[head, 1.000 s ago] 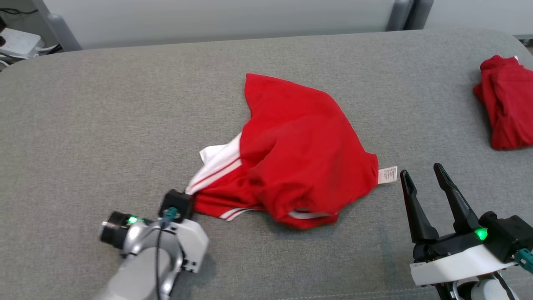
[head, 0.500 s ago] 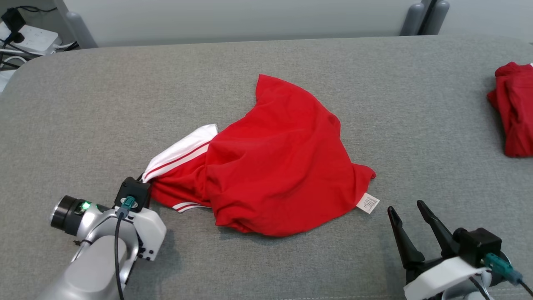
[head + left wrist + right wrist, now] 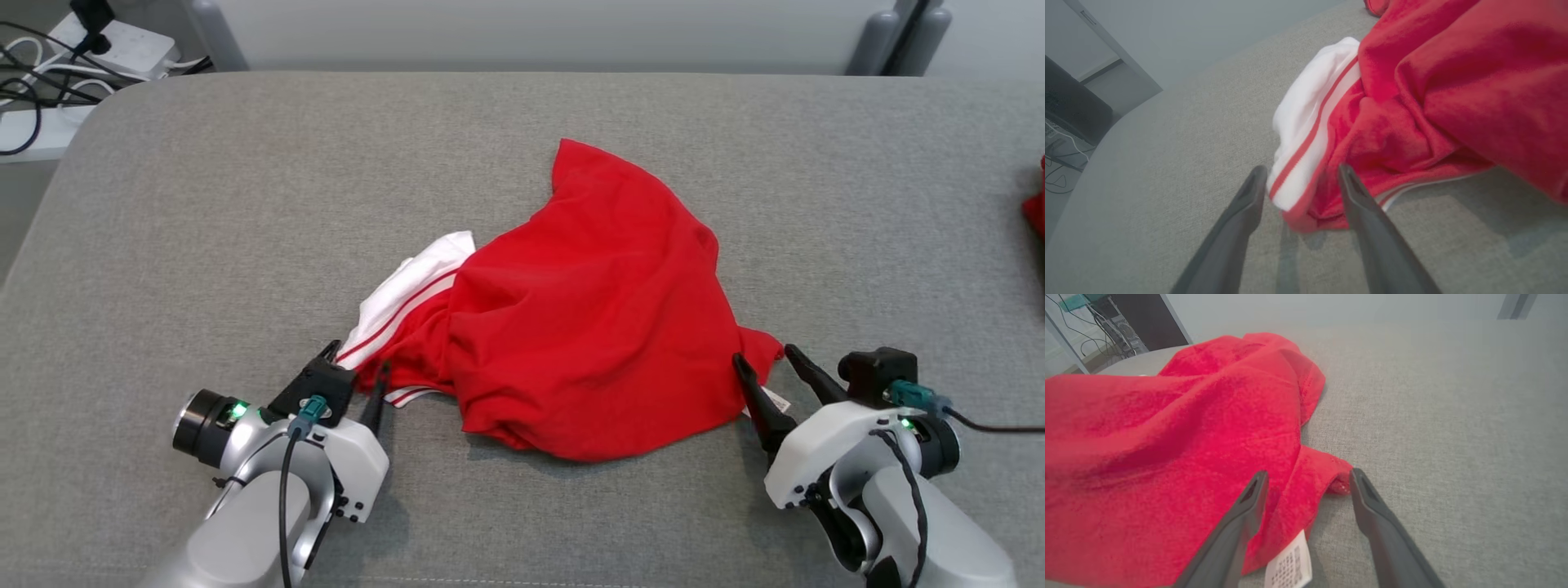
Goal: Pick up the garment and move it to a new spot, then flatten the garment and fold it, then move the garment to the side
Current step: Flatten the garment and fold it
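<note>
Garment [image 3: 588, 327] on table [image 3: 245, 204], power strip [image 3: 131, 51] beyond corner

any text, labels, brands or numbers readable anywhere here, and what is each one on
On the red garment, near its hem, a white care tag: rows of tiny print, too blurred to read.
No other word, brand, number or sign can be read.

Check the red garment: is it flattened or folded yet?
Neither. The red garment lies crumpled in a heap, wrinkled layers overlapping, its white striped panel poking out sideways.
</note>
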Motion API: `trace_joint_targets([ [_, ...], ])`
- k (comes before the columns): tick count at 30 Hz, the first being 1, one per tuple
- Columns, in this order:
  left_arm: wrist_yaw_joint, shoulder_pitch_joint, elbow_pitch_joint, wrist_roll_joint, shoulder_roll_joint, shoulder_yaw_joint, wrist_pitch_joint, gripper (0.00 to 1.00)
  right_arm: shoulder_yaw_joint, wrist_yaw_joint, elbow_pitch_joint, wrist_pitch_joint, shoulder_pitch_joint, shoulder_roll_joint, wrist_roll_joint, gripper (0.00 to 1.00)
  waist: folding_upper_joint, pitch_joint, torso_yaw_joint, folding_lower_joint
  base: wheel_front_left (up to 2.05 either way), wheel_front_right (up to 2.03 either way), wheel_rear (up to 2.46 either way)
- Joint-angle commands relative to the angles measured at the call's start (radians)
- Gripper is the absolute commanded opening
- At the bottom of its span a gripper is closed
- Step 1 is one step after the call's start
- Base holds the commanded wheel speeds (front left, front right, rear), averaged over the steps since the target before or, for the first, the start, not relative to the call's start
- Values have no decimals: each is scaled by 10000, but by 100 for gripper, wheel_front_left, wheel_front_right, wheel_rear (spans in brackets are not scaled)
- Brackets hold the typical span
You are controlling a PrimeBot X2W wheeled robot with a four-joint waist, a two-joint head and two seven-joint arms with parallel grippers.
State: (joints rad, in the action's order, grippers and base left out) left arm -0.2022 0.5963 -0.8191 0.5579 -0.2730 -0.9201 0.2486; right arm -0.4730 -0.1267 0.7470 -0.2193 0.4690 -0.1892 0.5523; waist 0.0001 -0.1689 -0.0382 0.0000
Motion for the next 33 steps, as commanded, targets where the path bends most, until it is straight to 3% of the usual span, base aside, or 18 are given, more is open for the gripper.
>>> trace_joint_targets([
  [1, -60, 197, 169, 55, -242, 341, 126, 100, -336, -40, 298, 173, 334, 57, 194, 100, -1, -7, -138, 0, 0, 0, 0],
  [6, -242, 218, 364, 67, -116, 491, 129, 100, -1029, -40, 1571, 434, 1018, 230, 791, 97, -1, 3, -340, 0, 0, 0, 0],
  [7, -268, 203, 398, 72, -108, 515, 129, 100, -1158, -40, 1771, 454, 1108, 226, 893, 54, -1, 8, -365, 0, 0, 0, 0],
  [8, -291, 184, 446, 90, -111, 560, 129, 100, -1256, -40, 1942, 446, 1188, 227, 1007, 20, -1, 12, -382, 0, 0, 0, 0],
  [9, -315, 161, 492, 96, -131, 597, 129, 100, -1369, -40, 2071, 407, 1256, 220, 1101, 0, -1, 23, -387, 0, 0, 0, 0],
  [18, -520, -473, 1088, 269, -446, 1024, 131, 100, -1706, -40, 2833, -261, 1180, -374, 1482, 0, -1, 243, -103, 0, 0, 0, 0],
  [33, -727, -1015, 1688, 514, -814, 1320, 120, 100, 198, -40, 2783, -422, -730, -1818, 766, 0, -1, 321, 422, 0, 0, 0, 0],
])
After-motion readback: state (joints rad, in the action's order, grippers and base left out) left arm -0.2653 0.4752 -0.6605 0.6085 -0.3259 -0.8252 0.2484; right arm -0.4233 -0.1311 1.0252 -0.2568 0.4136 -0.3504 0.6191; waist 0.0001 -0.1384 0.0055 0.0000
